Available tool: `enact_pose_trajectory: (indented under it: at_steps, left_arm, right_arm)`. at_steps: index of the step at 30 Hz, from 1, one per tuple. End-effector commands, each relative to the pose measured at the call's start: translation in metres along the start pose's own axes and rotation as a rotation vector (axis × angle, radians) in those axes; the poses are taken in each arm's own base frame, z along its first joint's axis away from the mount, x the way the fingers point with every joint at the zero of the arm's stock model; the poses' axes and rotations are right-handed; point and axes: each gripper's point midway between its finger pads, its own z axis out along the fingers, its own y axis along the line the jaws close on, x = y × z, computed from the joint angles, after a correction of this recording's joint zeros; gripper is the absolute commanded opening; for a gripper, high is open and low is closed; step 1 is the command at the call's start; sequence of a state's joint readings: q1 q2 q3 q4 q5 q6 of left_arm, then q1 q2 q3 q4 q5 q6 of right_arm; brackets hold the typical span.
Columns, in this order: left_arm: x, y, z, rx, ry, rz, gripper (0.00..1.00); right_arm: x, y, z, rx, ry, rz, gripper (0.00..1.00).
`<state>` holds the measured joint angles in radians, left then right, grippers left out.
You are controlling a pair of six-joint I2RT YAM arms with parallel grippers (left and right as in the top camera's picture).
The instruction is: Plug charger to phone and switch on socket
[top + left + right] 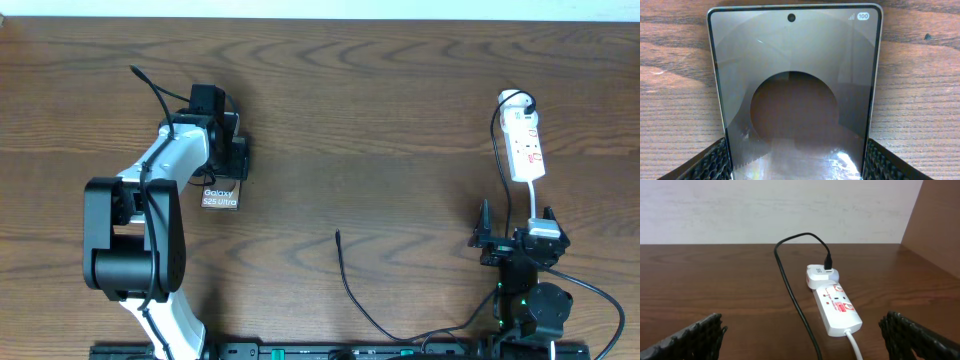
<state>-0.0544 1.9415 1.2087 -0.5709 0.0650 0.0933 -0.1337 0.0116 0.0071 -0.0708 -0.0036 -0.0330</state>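
The phone (220, 197) lies flat on the wooden table at the left, its "Galaxy S25 Ultra" lettering showing. My left gripper (232, 165) is over its far end. In the left wrist view the phone (795, 75) fills the frame and my left gripper (795, 165) has both fingers against its long sides. The charger's black plug tip (338, 235) lies loose mid-table. Its cable (790, 290) runs to a white adapter (820, 275) in the socket strip (525, 140), which also shows in the right wrist view (837, 307). My right gripper (517, 222) is open and empty just short of the strip, also seen in its own view (805, 340).
The strip's white lead (855, 345) runs back between my right fingers toward the arm base. The black cable loops along the table's front edge (400, 335). A white wall stands behind the table's far edge (790, 210).
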Motion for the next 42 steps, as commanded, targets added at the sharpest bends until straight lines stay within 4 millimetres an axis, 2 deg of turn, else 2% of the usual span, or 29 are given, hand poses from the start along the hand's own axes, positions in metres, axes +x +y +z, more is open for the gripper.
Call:
enact_pose_trajectory:
  at_steps: [1, 3, 5, 9, 12, 14, 21, 42]
  left_arm:
    - [0.0265, -0.0017, 0.0298, 0.015, 0.106, -0.012, 0.07]
    - [0.0259, -0.0017, 0.0299, 0.015, 0.103, -0.012, 0.11]
    - [0.0259, -0.0017, 0.0300, 0.015, 0.103, -0.012, 0.24]
    - [0.0260, -0.0017, 0.0300, 0.015, 0.104, -0.013, 0.38]
    - [0.0260, -0.0017, 0.0300, 0.015, 0.104, -0.013, 0.53]
    - [0.0260, -0.0017, 0.0300, 0.015, 0.104, -0.012, 0.67]
    - [0.0260, -0.0017, 0.0300, 0.015, 0.104, -0.012, 0.88]
    - [0.0339, -0.0019, 0.0290, 0.016, 0.136, -0.013, 0.91]
  right_arm:
    - [0.0005, -0.0020, -0.0003, 0.010, 0.000, 0.010, 0.99]
    - [0.0004, -0.0019, -0.0003, 0.009, -0.001, 0.010, 0.99]
    - [0.0005, -0.0020, -0.0003, 0.010, 0.000, 0.010, 0.99]
    - [0.0006, -0.0020, -0.0003, 0.010, 0.000, 0.010, 0.99]
    - [0.0005, -0.0020, -0.0003, 0.010, 0.000, 0.010, 0.99]
    - [0.0005, -0.0020, -0.0003, 0.010, 0.000, 0.010, 0.99]
    - [0.0006, -0.0020, -0.0003, 0.010, 0.000, 0.010, 0.99]
    - [0.0005, -0.0020, -0.0003, 0.010, 0.000, 0.010, 0.99]
